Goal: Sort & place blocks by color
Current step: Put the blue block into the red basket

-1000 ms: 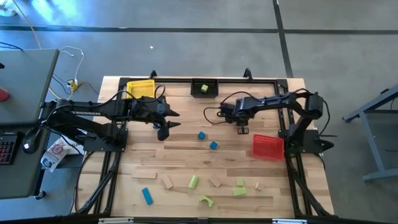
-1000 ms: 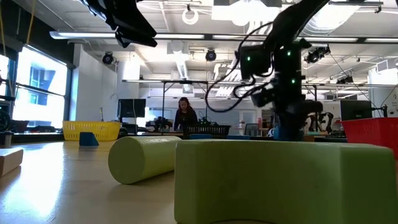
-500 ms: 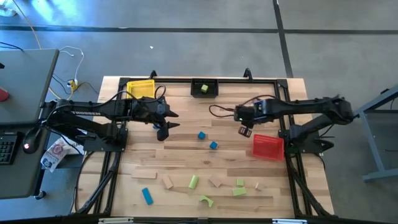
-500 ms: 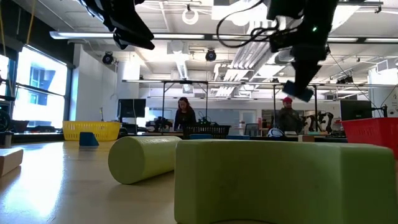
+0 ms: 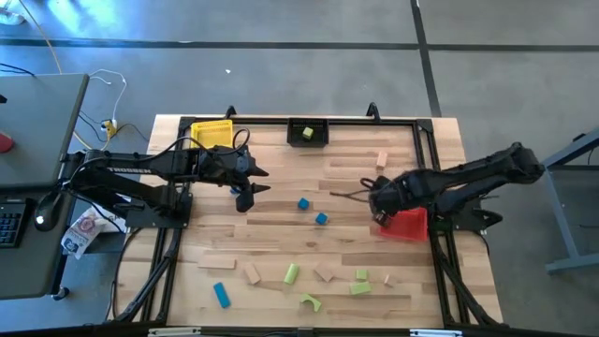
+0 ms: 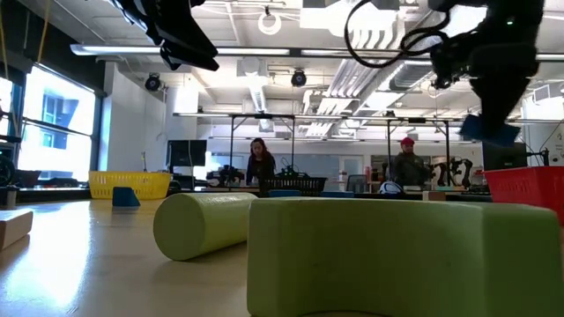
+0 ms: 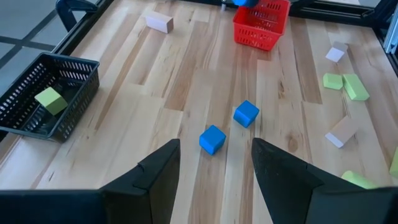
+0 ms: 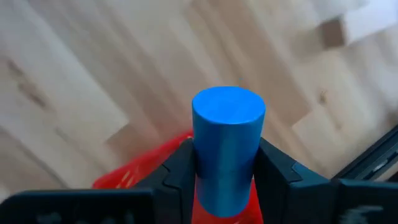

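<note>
My right gripper (image 5: 381, 215) is shut on a blue cylinder (image 8: 228, 124) above the left edge of the red bin (image 5: 405, 223); the cylinder also shows in the low view (image 6: 490, 129). My left gripper (image 7: 214, 180) is open and empty above the table's left middle (image 5: 247, 187). Two blue cubes (image 5: 303, 203) (image 5: 321, 219) lie on the table between the arms. A green block (image 5: 306, 133) lies in the black bin (image 5: 308, 124). Several tan, green and blue blocks (image 5: 291, 272) lie along the near side. My right gripper pinches the blue cylinder's round side (image 8: 205, 168) between its two fingers. The cylinder lies across the fingers, its flat end (image 8: 228, 107) sticking out past the fingertips. It is lifted clear, above the red bin's rim (image 8: 143, 168).
A yellow bin (image 5: 211, 133) stands at the far left. A tan block (image 5: 381, 159) lies at the far right. A black frame (image 5: 374, 120) runs along the table's far and side edges. People show in the room beyond (image 6: 262, 160).
My right gripper has lifted the blue cylinder off the table and carried it toward the near right, to above the red bin's edge. The cylinder stays in the shut fingers, clear of the table.
</note>
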